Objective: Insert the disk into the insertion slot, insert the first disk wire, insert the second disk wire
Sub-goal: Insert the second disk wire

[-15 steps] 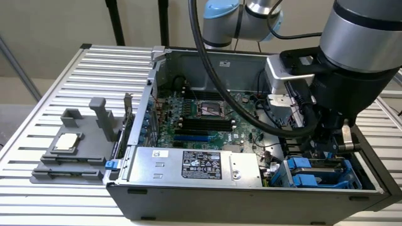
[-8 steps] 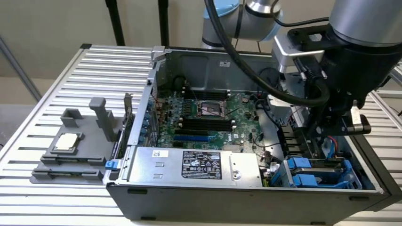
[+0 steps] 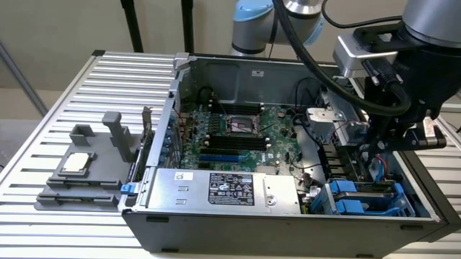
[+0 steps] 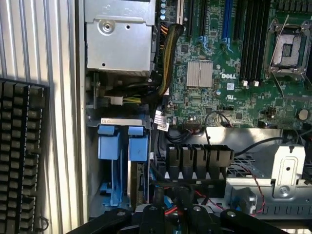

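Note:
The dark grey drive cage (image 3: 364,199) sits in the near corner of the open case at the exterior view's right. Its insertion slot (image 4: 123,165) holds bright blue plastic frames (image 4: 109,146) standing on edge. A thin grey edge between the blue rails looks like the disk (image 4: 141,183); its silver face and label are hidden. My gripper (image 3: 381,147) hangs low inside the case just behind the cage, among thin red and blue wires (image 3: 380,164). In the wrist view the gripper (image 4: 180,212) is right over a black cable and red wires (image 4: 246,192).
A silver power-supply box (image 3: 223,189) lies along the case's front. The green motherboard (image 3: 238,135) fills the case floor. A grey fixture (image 3: 86,172) with a chip stands on the slatted table, and a black keyboard (image 4: 19,156) lies outside the case wall.

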Controlling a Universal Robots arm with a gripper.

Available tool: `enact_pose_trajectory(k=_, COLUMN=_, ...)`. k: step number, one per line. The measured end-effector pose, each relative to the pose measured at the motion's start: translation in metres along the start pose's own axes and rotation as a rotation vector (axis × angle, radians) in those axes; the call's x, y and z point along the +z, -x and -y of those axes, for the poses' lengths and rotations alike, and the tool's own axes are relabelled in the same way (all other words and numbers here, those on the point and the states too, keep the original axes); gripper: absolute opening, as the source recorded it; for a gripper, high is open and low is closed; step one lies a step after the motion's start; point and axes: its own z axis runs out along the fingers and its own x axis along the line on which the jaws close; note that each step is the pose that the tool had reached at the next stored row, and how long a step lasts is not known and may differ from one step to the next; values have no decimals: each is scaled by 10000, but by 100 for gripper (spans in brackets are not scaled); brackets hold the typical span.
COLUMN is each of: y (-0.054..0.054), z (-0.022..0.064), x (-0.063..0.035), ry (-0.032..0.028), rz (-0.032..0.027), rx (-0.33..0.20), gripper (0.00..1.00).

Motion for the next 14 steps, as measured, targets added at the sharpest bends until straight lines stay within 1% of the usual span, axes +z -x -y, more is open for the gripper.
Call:
enact_pose_trajectory(k=2, y=21, z=44, x=0, ry=8, rz=-13, rx=-2, gripper=25)
enact_pose_trajectory(k=4, y=43, z=80, x=-20, ry=16, rz=-48, rx=-8, gripper=25)
enact_pose_trajectory(k=6, y=70, z=110, x=-55, ry=25, rz=-115, rx=-19, gripper=25)
enact_pose_trajectory(k=8, y=92, z=133, x=-73, ry=43, rz=-215, rx=-35, gripper=25)
enact_pose_trajectory(k=9, y=105, z=147, x=-72, ry=52, rz=-249, rx=-41, gripper=25)
enact_pose_trajectory(k=11, y=131, z=179, x=-64, ry=68, rz=-296, rx=-47, gripper=25)
enact_pose_trajectory(k=12, y=145, z=198, x=-60, ry=77, rz=-323, rx=-52, gripper=27)
enact_pose_trajectory(k=13, y=157, z=215, x=-57, ry=87, rz=-353, rx=-56, gripper=33)
enact_pose_trajectory(k=14, y=167, z=232, x=-54, ry=99, rz=-390, rx=-62, gripper=33)
